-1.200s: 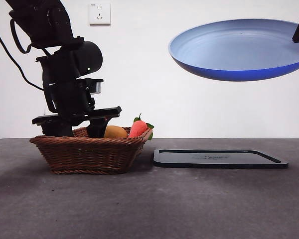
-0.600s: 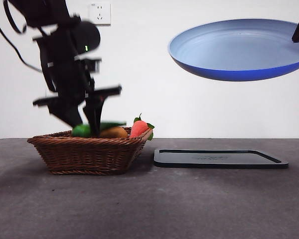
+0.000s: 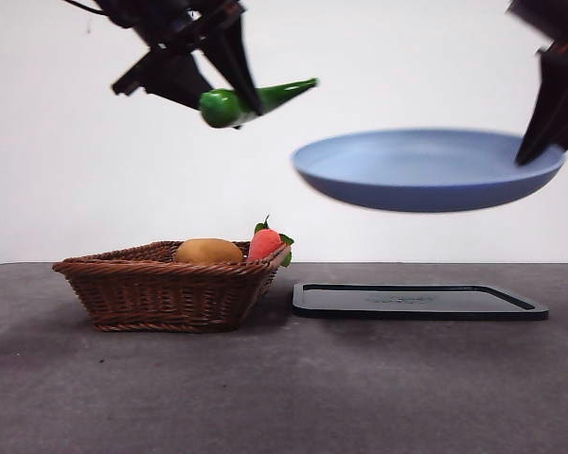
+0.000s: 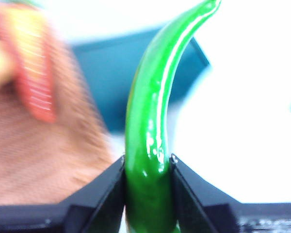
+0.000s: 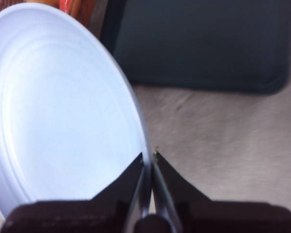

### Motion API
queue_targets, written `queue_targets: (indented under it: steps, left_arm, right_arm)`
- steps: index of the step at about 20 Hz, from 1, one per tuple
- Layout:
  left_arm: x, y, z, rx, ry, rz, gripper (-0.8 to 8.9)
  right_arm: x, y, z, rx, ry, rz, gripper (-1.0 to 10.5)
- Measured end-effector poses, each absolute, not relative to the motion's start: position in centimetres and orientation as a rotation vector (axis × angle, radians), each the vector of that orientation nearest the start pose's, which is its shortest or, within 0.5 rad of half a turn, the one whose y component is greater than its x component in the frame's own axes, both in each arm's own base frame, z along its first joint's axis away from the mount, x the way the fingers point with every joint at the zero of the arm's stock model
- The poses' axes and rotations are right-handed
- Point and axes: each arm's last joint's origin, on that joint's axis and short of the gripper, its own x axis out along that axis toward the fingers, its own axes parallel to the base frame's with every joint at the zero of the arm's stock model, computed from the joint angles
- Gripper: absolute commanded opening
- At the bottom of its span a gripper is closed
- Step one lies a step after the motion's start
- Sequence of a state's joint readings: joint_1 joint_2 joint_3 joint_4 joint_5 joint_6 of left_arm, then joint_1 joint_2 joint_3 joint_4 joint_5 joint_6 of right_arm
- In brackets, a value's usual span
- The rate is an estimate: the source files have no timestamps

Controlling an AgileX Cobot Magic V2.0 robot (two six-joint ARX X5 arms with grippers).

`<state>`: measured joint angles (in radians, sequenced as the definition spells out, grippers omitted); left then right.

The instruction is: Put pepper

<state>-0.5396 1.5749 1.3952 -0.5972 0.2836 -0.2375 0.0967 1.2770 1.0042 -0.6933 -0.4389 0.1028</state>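
Observation:
High at the upper left of the front view, my left gripper (image 3: pixel 229 90) is shut on the glossy green pepper (image 3: pixel 251 101), whose pointed tip aims right toward the plate. In the left wrist view the pepper (image 4: pixel 153 131) rises between the black jaws of the left gripper (image 4: pixel 148 167). My right gripper (image 3: pixel 540 142) is shut on the rim of the blue plate (image 3: pixel 426 170), held level in the air above the black tray (image 3: pixel 417 301). In the right wrist view the right gripper (image 5: pixel 149 158) pinches the plate's (image 5: pixel 58 111) edge.
A wicker basket (image 3: pixel 166 291) stands on the grey table at the left, holding a tan potato (image 3: pixel 206 252) and a reddish-orange carrot-like vegetable (image 3: pixel 263 243). The flat black tray lies on the table right of the basket.
The left gripper has risen out of the basket with the pepper, up and to the right. The right gripper has lowered the blue plate and shifted it slightly left.

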Motion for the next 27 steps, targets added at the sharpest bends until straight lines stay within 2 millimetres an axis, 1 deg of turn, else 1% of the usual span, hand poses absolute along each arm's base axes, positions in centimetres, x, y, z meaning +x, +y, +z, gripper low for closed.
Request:
queue_targets:
  steps: [2, 4, 6, 8, 11, 14, 15, 18, 19, 25, 27]
  left_arm:
    - [27.8, -20.1, 31.2, -0.077, 0.899, -0.732, 1.1]
    - [26.8, -22.0, 30.7, -0.022, 0.901, -0.756, 1.1]
    - [26.1, -23.4, 30.2, 0.051, 0.89, -0.747, 1.1]
    - [25.8, -24.2, 29.5, 0.109, 0.886, -0.728, 1.1]
    - [26.1, -24.9, 28.3, 0.168, 0.9, -0.7, 1.11]
    - [26.8, -25.5, 26.4, 0.203, 0.948, -0.683, 1.14]
    - [26.9, -25.5, 26.1, 0.207, 0.958, -0.681, 1.18]
    - [26.9, -25.6, 26.0, 0.208, 0.959, -0.68, 2.35]
    - [26.9, -25.6, 26.0, 0.208, 0.959, -0.68, 2.49]
    - [26.9, -25.6, 26.1, 0.208, 0.958, -0.681, 2.49]
    - [26.7, -25.4, 26.5, 0.203, 0.95, -0.685, 2.49]
  right_arm:
    - [25.7, 4.5, 25.8, 0.277, 1.038, 0.449, 0.1]
    - [26.2, 5.3, 25.0, 0.285, 1.065, 0.459, 0.1]
    - [26.3, 6.1, 24.8, 0.285, 1.075, 0.476, 0.1]
    - [26.4, 6.8, 24.9, 0.284, 1.059, 0.496, 0.1]
    - [26.3, 7.3, 24.9, 0.283, 1.062, 0.509, 0.1]
    - [26.2, 7.6, 24.9, 0.282, 1.065, 0.517, 0.1]
    - [26.2, 7.6, 24.9, 0.282, 1.066, 0.516, 0.1]
    - [26.2, 7.5, 24.9, 0.28, 1.066, 0.513, 0.1]
    - [26.2, 7.5, 24.9, 0.28, 1.066, 0.512, 0.1]
    - [26.2, 7.5, 24.9, 0.28, 1.067, 0.511, 0.1]
    - [26.1, 7.5, 24.9, 0.281, 1.073, 0.511, 0.1]
